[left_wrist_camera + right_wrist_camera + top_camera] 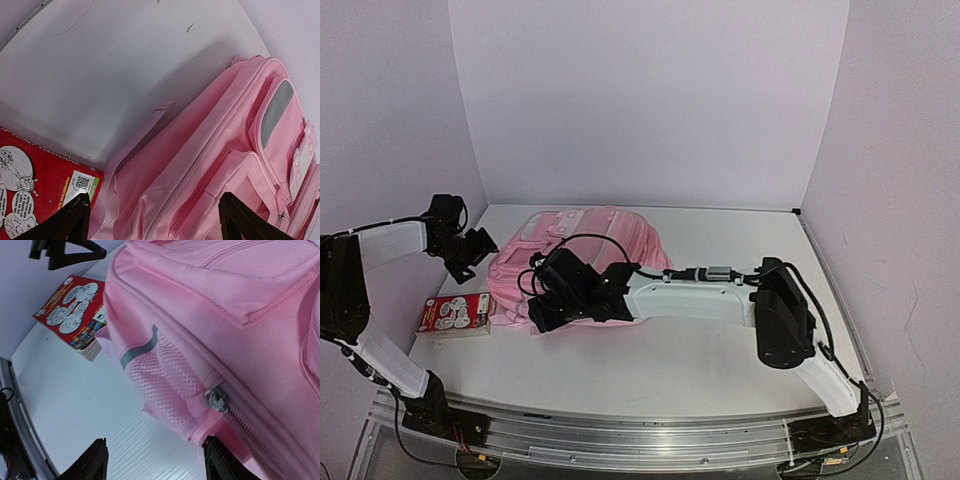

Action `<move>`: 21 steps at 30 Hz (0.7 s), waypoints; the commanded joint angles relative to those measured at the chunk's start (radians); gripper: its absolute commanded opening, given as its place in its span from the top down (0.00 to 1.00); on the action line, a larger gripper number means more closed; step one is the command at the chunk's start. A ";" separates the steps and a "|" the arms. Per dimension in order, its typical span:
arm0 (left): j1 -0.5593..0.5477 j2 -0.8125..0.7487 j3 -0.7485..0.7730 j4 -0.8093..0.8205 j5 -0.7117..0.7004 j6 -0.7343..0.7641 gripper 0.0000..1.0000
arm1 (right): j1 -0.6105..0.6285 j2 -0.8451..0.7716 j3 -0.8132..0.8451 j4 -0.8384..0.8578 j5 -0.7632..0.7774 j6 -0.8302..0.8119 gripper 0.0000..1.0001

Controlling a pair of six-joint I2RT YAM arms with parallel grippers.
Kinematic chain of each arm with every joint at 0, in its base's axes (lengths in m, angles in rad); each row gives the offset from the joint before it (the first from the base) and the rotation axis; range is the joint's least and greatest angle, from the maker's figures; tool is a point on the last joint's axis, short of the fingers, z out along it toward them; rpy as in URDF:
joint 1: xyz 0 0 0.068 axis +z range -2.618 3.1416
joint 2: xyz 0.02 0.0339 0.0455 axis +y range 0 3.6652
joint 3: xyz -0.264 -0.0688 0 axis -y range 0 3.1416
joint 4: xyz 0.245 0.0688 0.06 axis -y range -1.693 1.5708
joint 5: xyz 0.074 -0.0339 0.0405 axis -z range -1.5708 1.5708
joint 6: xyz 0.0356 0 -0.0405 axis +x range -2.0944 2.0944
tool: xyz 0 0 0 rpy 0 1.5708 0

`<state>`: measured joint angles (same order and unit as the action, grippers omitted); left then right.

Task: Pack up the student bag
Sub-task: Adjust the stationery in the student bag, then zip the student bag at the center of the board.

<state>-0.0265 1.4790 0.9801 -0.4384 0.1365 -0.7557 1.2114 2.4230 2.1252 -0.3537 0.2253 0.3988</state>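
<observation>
The student bag is a light-pink backpack lying flat at mid-table. My left gripper is open and empty, hovering by the bag's left edge; in the left wrist view its jaws stand wide over the bag's side seam. My right gripper is open and empty at the bag's near-left corner. In the right wrist view its jaws straddle the pink mesh side pocket, close below a metal zip pull on the bag.
A red comic-style book lies on the table left of the bag, also in the left wrist view and the right wrist view. White walls close in the table at the back and sides.
</observation>
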 commanded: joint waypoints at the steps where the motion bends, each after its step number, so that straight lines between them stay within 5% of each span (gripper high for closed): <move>1: 0.042 0.020 -0.037 0.095 0.084 0.045 0.13 | -0.003 0.084 0.150 -0.018 0.206 0.014 0.38; 6: 0.059 0.072 -0.086 0.214 0.210 0.056 0.26 | -0.002 0.151 0.191 0.001 0.343 0.019 0.38; 16: 0.059 0.036 -0.156 0.322 0.322 0.057 0.99 | -0.003 0.216 0.192 0.162 0.592 0.064 0.50; 19: 0.059 0.022 -0.164 0.322 0.315 0.064 1.00 | -0.004 0.224 0.166 0.233 0.655 0.084 0.60; 21: 0.059 0.012 -0.171 0.321 0.300 0.065 1.00 | -0.004 0.213 0.135 0.269 0.661 0.099 0.80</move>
<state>0.0338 1.5383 0.8312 -0.1212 0.4261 -0.6888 1.2407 2.6308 2.2913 -0.2293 0.7237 0.4648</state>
